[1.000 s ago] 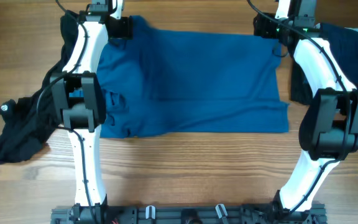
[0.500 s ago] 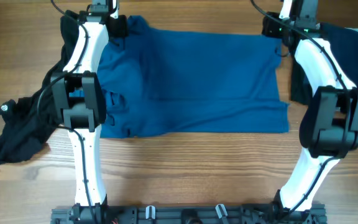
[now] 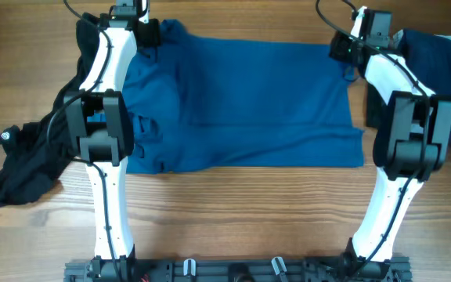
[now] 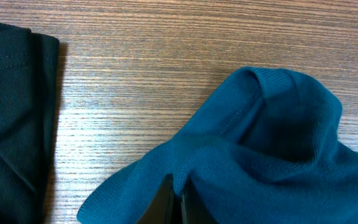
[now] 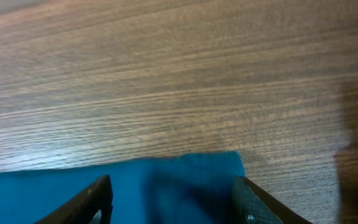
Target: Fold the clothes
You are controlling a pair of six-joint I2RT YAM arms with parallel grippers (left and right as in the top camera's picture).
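Left wrist: shirt (image 4: 260,155) is pinched by left gripper (image 4: 174,202); right gripper (image 5: 173,185) is spread open, so that corner could be missed.

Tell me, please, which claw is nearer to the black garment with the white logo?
Left. The left claw pinches the blue T-shirt at its far corner, right beside the black garment. The right claw straddles the shirt's opposite far corner.

The T-shirt (image 3: 241,102) is medium blue, the garment (image 3: 22,172) black, the table (image 3: 233,211) wood-grained brown.
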